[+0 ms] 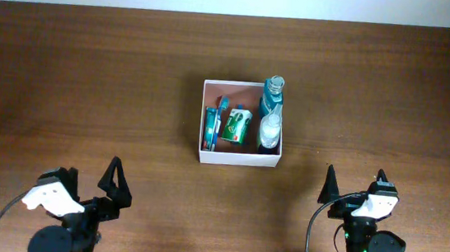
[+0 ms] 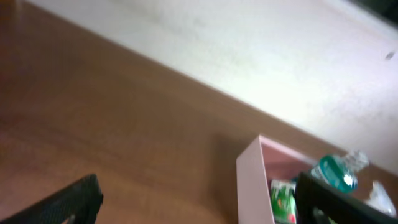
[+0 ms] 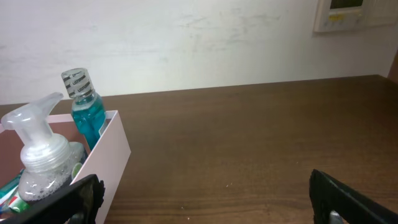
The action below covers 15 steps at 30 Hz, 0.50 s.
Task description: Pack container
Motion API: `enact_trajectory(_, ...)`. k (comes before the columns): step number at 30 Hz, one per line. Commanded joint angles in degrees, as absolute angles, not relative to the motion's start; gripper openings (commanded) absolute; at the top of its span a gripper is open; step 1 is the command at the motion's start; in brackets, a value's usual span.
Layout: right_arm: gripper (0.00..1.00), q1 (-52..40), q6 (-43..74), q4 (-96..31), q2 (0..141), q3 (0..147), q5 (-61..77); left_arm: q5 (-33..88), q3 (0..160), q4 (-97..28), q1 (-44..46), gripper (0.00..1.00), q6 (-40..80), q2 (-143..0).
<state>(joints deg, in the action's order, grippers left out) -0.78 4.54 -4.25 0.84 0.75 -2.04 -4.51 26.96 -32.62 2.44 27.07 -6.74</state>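
Near the middle of the brown wooden table sits the shallow, square, white-walled container, holding a teal bottle with a clear cap, a clear pump bottle and a green tube. The left gripper and right gripper hang well apart from it, fingers spread wide, gripping nothing.

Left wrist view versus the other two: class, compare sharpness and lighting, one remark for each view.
Left wrist view: blurred throughout, the container soft-edged, the back wall washed out. Right wrist view: sharp, the teal bottle and pump bottle crisp under even light. Overhead view: clear and evenly lit, no strong glare on the table.
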Motion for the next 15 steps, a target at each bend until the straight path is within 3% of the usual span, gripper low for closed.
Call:
enact_trajectory(1, 0.98, -0.4, 4.5, -4.5, 0.3, 0.3, -1.9, -3.9, 20.7, -27.4, 2.5, 0.99, 25.9, -2.6)
enact_trajectory(15, 0.98, -0.4, 4.5, -4.5, 0.3, 0.3, -1.9, -3.7, 8.4, -5.8, 2.5, 0.99, 2.0, -0.3)
